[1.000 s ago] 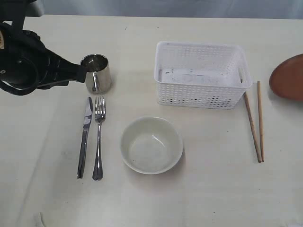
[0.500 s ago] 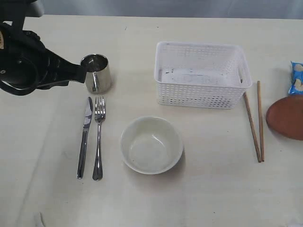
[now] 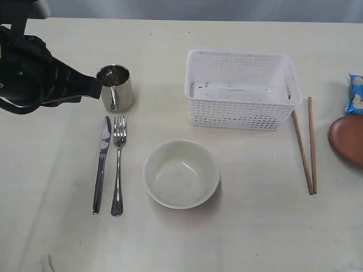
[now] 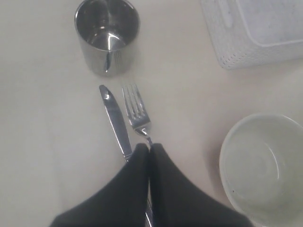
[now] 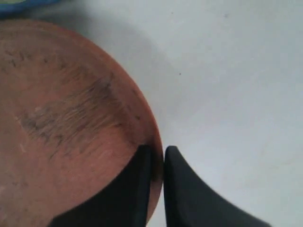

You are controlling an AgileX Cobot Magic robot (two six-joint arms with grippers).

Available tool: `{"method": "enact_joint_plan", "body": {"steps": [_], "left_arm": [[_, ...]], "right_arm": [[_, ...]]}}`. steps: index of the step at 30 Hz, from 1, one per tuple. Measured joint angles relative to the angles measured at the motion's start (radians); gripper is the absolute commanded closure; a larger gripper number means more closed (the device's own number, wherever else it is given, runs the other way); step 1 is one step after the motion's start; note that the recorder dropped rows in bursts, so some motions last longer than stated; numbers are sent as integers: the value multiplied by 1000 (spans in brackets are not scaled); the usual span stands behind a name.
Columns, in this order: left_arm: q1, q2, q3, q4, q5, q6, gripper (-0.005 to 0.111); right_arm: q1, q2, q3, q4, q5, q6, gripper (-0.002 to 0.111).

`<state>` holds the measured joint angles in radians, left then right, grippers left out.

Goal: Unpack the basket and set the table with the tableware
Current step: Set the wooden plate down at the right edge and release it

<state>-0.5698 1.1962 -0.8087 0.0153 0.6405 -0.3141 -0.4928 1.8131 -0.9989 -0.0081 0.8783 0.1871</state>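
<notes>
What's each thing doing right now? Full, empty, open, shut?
basket: upright, looks empty
mug: upright, empty
bowl: upright, empty
knife and fork: lying flat, side by side
chopsticks: lying flat beside the basket
plate: rim pinched by right gripper
right gripper: shut on plate
left gripper: shut, holding nothing

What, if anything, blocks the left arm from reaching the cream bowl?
Probably reachable, yes: the left claw is shut and seems empty, the bowl stands uncovered, and only the flat knife and fork lie between them.

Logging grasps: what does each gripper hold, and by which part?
The right gripper pinches the brown plate by its rim; the left gripper is shut on nothing.
</notes>
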Motion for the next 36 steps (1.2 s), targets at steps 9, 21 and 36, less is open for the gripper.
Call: {"method": "enact_joint_plan", "body": {"steps": [9, 21, 36], "left_arm": [[0, 0, 0, 0, 0, 0, 107], [0, 0, 0, 0, -5, 0, 107], [0, 0, 0, 0, -5, 3, 107]], "right_arm": [[0, 98, -18, 18, -136, 0, 109], [0, 86, -24, 55, -171, 0, 108], [24, -203, -24, 256, -144, -124, 108]]}}
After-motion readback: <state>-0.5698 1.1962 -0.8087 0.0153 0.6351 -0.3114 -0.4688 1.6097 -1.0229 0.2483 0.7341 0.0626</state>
